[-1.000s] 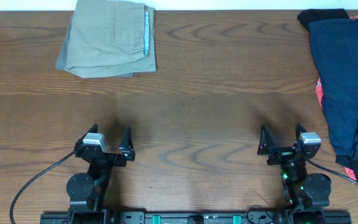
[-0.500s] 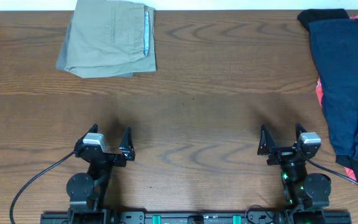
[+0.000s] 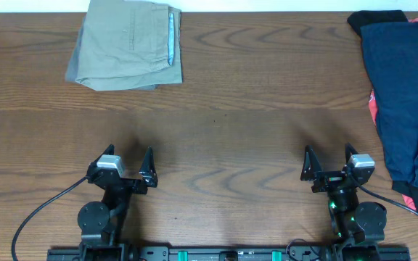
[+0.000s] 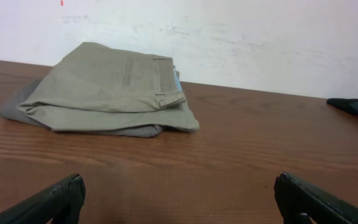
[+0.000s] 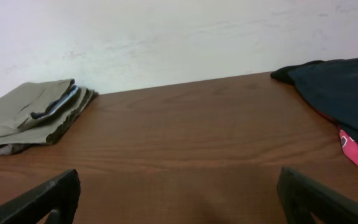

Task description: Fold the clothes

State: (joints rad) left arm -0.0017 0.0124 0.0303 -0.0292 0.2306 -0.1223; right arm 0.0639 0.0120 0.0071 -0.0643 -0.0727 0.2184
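Khaki shorts (image 3: 128, 43) well beyond left end effector (image 3: 129, 150), right end effector (image 3: 328, 149), both open

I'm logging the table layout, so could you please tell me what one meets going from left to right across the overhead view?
Folded khaki shorts → right gripper → navy garment. The left gripper sits directly nearer than the shorts, so its place in the order is unclear.
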